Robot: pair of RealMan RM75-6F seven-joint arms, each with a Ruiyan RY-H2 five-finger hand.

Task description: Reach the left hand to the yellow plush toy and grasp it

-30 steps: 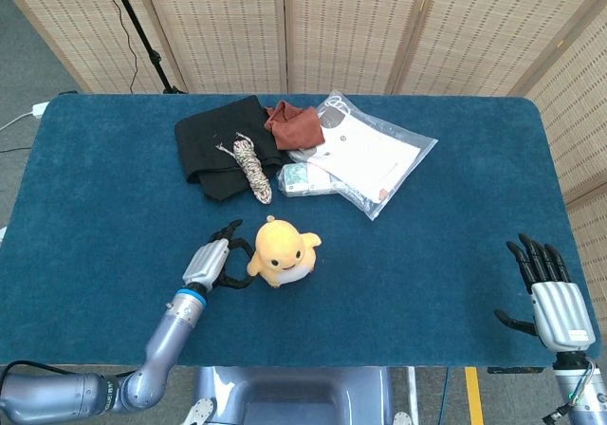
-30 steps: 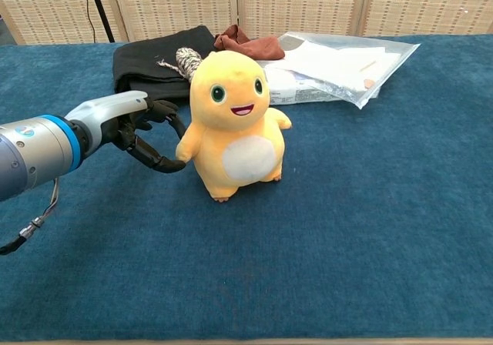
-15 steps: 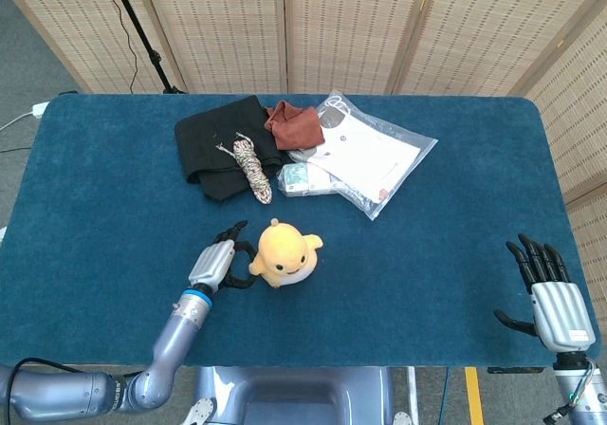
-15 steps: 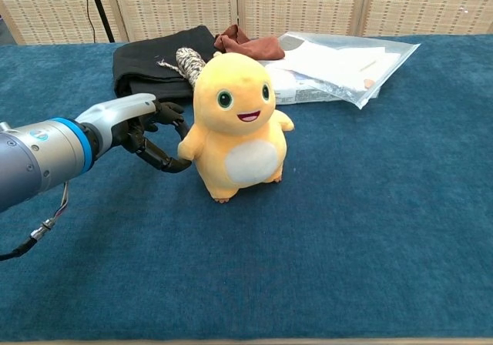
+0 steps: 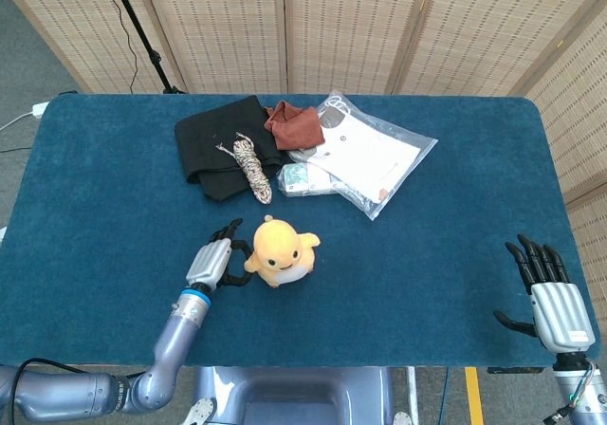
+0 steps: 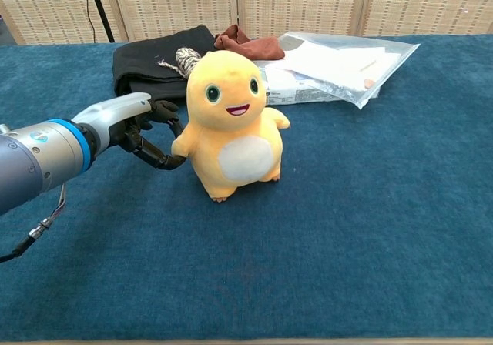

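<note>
The yellow plush toy stands upright on the blue table, facing the front edge. My left hand is right beside it on its left, at the height of the toy's arm. Its dark fingers are spread and curved toward the toy, and their tips touch the toy's arm and side. The toy's arm is pinched between the thumb and a finger. My right hand hovers at the table's front right corner, fingers spread and holding nothing. The chest view does not show it.
Behind the toy lie a black cloth, a coiled rope, a brown cloth, a small packet and a clear plastic bag with papers. Folding screens stand behind the table.
The toy has leaned and shifted slightly left toward my left hand. The left hand stays at its side with its fingertips touching it. The right hand has not moved.
</note>
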